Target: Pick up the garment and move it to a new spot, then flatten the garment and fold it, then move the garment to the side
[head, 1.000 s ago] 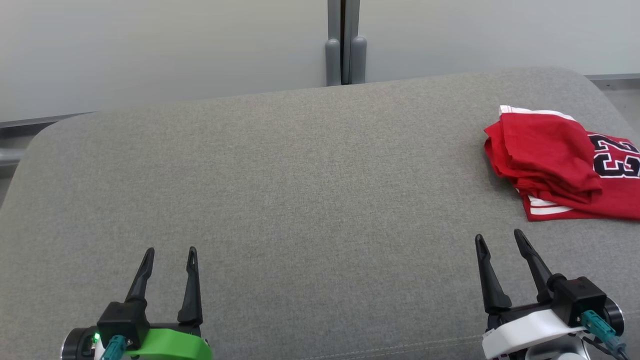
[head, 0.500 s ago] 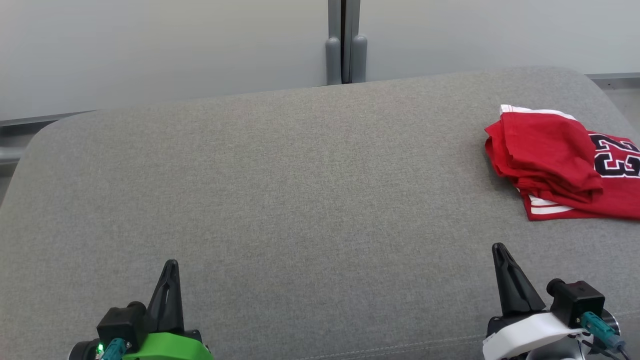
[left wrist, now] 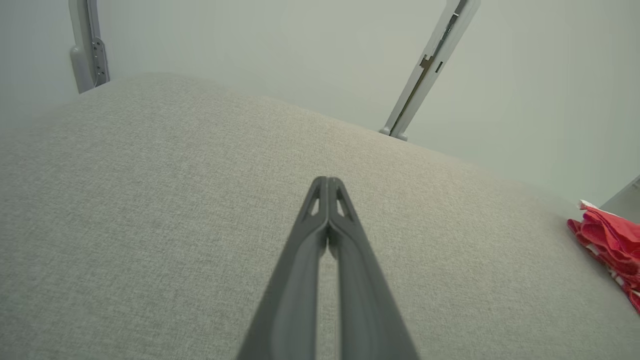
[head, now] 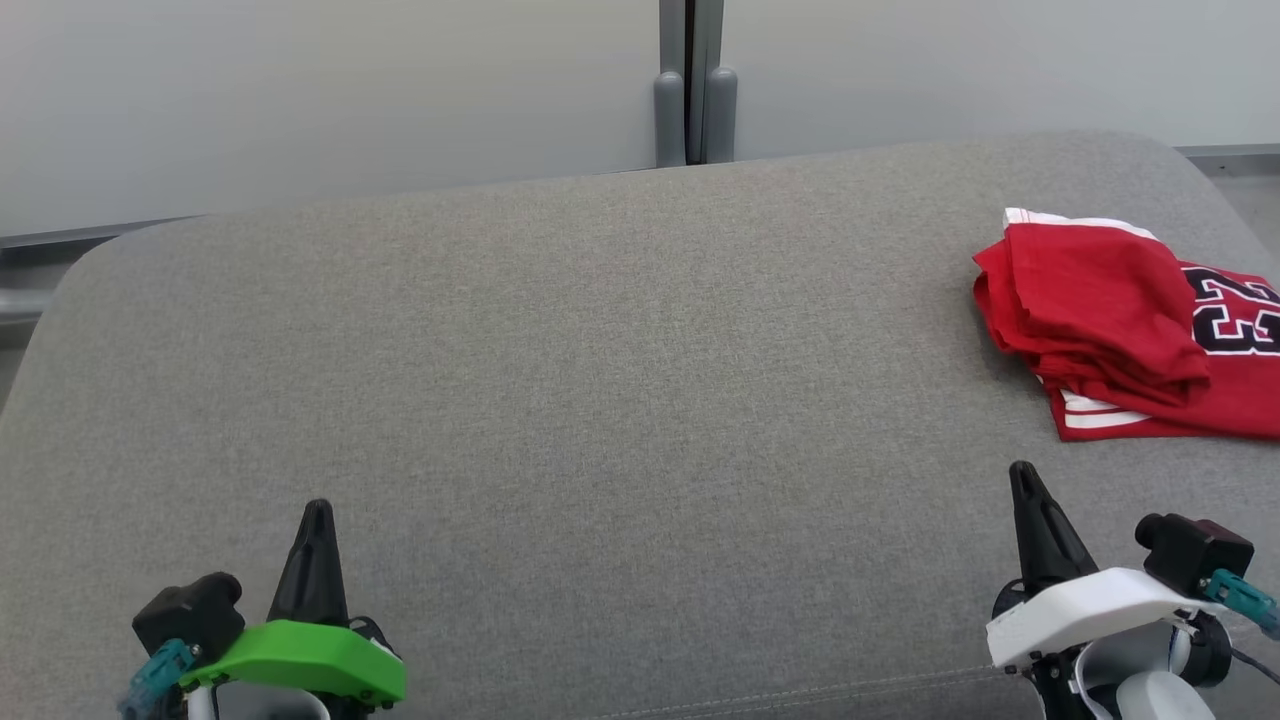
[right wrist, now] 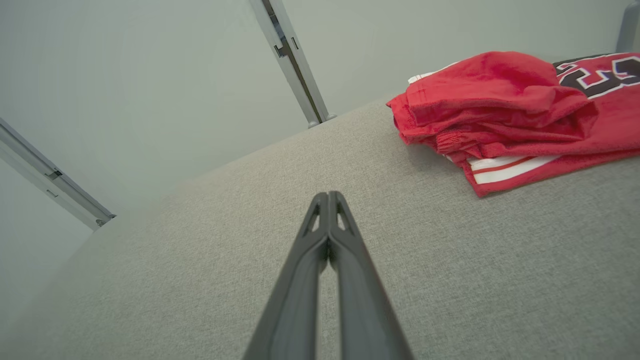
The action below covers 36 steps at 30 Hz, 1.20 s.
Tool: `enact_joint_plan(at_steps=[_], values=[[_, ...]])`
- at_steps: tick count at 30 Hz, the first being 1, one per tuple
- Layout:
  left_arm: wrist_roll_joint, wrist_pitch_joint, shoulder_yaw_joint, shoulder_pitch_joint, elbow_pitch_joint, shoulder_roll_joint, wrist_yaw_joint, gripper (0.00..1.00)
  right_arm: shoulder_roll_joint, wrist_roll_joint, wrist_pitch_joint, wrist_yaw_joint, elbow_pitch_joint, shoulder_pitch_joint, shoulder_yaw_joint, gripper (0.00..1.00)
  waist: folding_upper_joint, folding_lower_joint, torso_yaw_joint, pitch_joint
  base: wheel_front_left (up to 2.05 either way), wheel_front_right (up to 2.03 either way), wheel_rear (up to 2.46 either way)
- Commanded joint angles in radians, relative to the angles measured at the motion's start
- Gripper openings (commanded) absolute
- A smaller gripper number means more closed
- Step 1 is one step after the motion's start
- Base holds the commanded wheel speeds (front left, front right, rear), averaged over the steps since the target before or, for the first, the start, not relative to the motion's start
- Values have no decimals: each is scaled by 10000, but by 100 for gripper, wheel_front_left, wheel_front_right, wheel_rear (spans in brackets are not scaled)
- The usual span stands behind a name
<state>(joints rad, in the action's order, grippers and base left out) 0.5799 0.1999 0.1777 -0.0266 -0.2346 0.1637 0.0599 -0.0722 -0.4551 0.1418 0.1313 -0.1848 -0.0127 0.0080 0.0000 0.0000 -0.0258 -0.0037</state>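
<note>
The garment (head: 1120,320) is a red jersey with white trim and black numerals, lying folded at the far right of the grey cushion (head: 600,400). It also appears at the right edge of the left wrist view (left wrist: 612,242) and at the upper right of the right wrist view (right wrist: 510,110). My left gripper (head: 318,510) sits at the lower left, shut and empty, well away from the garment. My right gripper (head: 1022,472) is at the lower right, shut and empty, a short way in front of the garment. Both wrist views show fingertips pressed together (left wrist: 327,181) (right wrist: 327,196).
The grey cushion has rounded far corners and drops off at its far edge. Behind it stand pale wall panels with a grey vertical post (head: 692,85). A seam (head: 800,692) runs along the cushion's front edge.
Both grippers went from open to shut. Both wrists have since rolled, and the fingers shifted slightly up the cushion. The garment has not moved.
</note>
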Motion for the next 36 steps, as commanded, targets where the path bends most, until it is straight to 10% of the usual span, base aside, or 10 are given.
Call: enact_joint_plan(at_steps=[1, 36], values=[[415, -61, -153, -434, 31, -15, -121, 0, -42, -458, -109, -2, -26, -404, -115, 0, 0, 0, 4, 4, 0, 0, 0], [4837, -824, -1050, -1811, -1116, -508, -926, 0, -65, -5220, -1684, -2, -1769, -2195, -1011, 0, 0, 0, 92, 91, 0, 0, 0]])
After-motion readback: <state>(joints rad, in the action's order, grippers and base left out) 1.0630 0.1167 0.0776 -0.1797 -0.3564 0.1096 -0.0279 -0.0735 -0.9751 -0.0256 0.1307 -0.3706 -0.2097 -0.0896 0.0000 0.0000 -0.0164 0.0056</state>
